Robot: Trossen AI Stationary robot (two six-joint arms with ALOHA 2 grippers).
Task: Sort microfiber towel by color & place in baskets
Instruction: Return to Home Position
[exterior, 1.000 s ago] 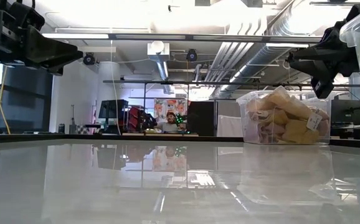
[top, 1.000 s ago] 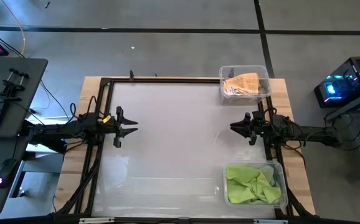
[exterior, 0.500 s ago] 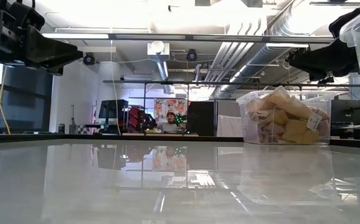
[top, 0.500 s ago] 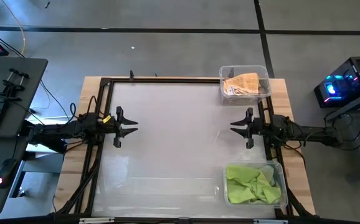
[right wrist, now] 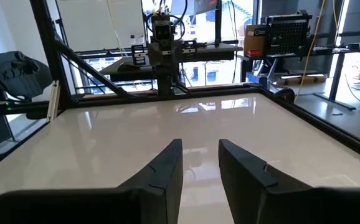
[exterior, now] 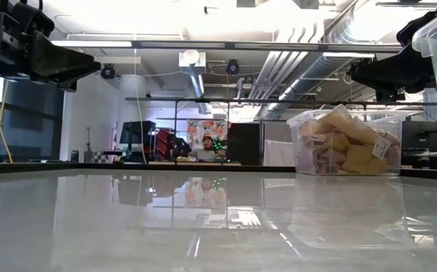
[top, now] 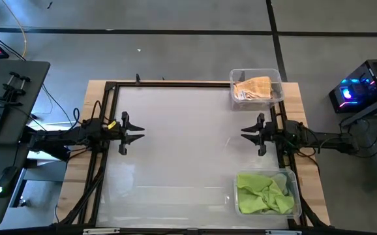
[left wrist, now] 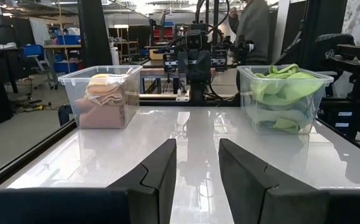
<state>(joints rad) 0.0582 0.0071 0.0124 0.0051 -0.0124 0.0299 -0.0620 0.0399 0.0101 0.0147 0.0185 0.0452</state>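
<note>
Both clear baskets sit loaded on the right arm's side of the table point(top: 175, 143). The basket point(top: 237, 74) at the top of the high view holds the yellow towels point(top: 254, 87). The other basket point(top: 297, 180), at the bottom of that view, holds the green towels point(top: 263, 194). I see no towel loose on the white surface.

The left gripper point(top: 136, 134) hovers over its own edge of the table and points inward. Its fingers point(left wrist: 158, 169) are parted with nothing between them. The right gripper point(top: 248, 134) faces it from the opposite edge, between the two baskets and touching neither. It too is spread and empty, as the gap in the right wrist view shows.

From my console I judge the sorting done and the step in hand to be the return to rest — no pick, no drop. The next move calls for very little: each arm folding toward its own base, with the right one kept clear of the basket walls on either side. I would leave both pairs of fingers as they are, since there is nothing left to grasp.
</note>
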